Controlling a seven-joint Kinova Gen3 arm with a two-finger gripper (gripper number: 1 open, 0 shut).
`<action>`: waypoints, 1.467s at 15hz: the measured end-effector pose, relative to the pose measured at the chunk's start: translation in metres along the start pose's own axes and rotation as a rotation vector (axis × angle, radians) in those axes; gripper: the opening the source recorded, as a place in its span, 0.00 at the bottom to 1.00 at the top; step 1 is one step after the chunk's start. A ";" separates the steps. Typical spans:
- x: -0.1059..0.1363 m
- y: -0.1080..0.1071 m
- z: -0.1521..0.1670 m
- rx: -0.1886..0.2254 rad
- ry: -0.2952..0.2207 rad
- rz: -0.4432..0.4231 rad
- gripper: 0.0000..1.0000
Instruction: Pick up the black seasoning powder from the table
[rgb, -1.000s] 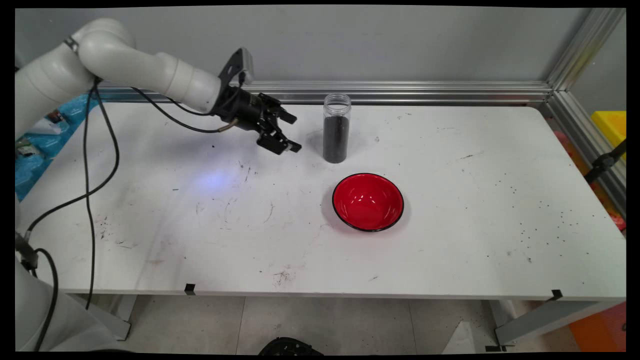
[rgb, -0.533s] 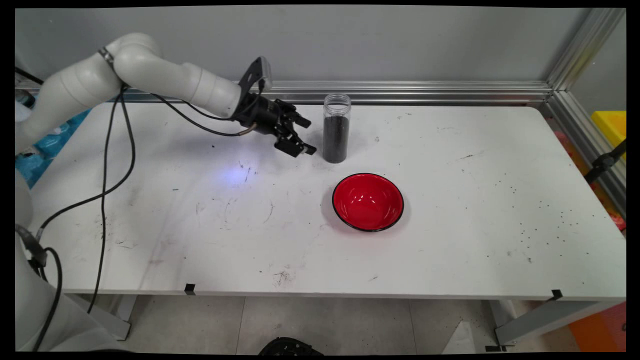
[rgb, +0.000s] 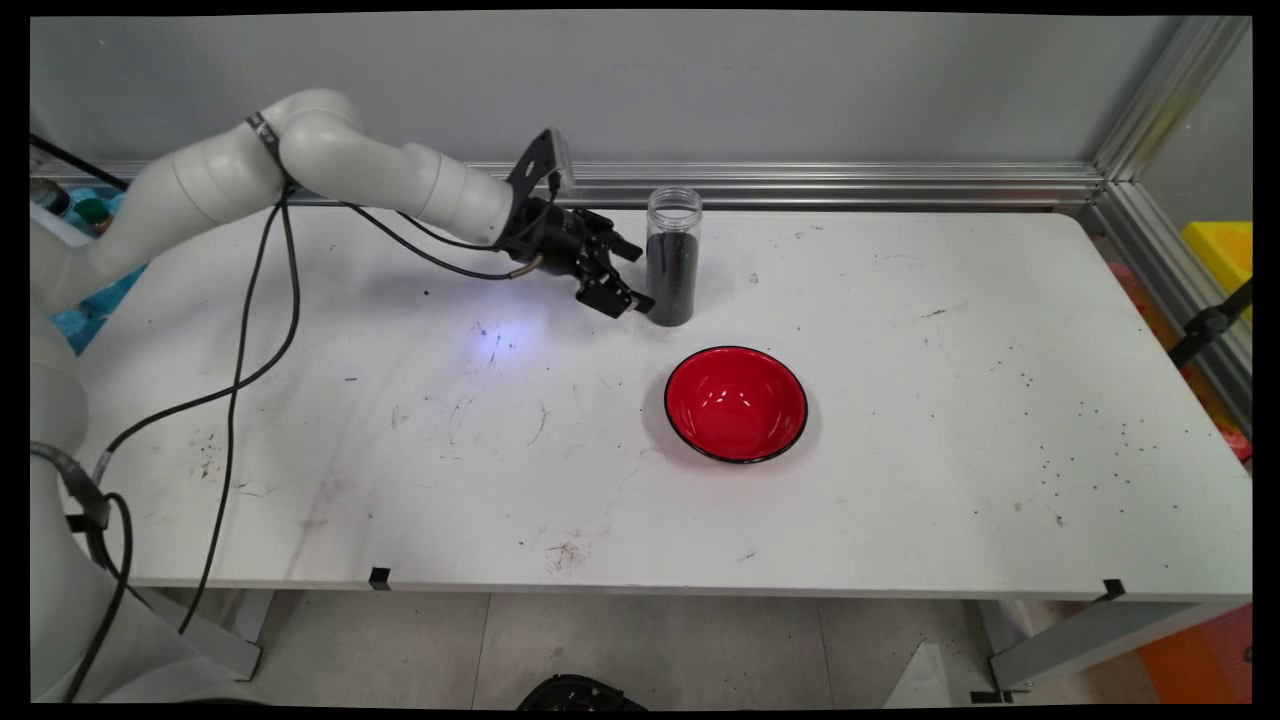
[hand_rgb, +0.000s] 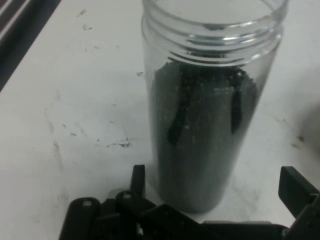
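A tall clear jar (rgb: 672, 256) with no lid stands upright at the back of the white table (rgb: 900, 450), about two thirds full of fine black grains. My black gripper (rgb: 636, 275) reaches it from the left, open, with one finger on each side of the jar's lower body. In the hand view the jar (hand_rgb: 210, 110) fills the middle and sits between my two fingers (hand_rgb: 295, 187), which stand apart from its wall. A red bowl (rgb: 736, 403) with a black rim sits empty just in front of the jar.
An aluminium rail (rgb: 850, 185) runs along the table's back edge, close behind the jar, and turns down the right side. Black cables (rgb: 240, 340) hang from the arm over the table's left part. Small black specks (rgb: 1080, 450) lie scattered at the right.
The arm has swung to the right across the back of the table, carrying the open gripper from well left of the jar up to it. The jar and bowl have not moved.
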 end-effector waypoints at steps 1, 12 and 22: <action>0.000 -0.001 0.003 0.001 0.001 -0.001 1.00; -0.007 -0.006 0.031 -0.006 -0.005 -0.010 1.00; -0.007 -0.010 0.052 -0.013 -0.004 -0.026 1.00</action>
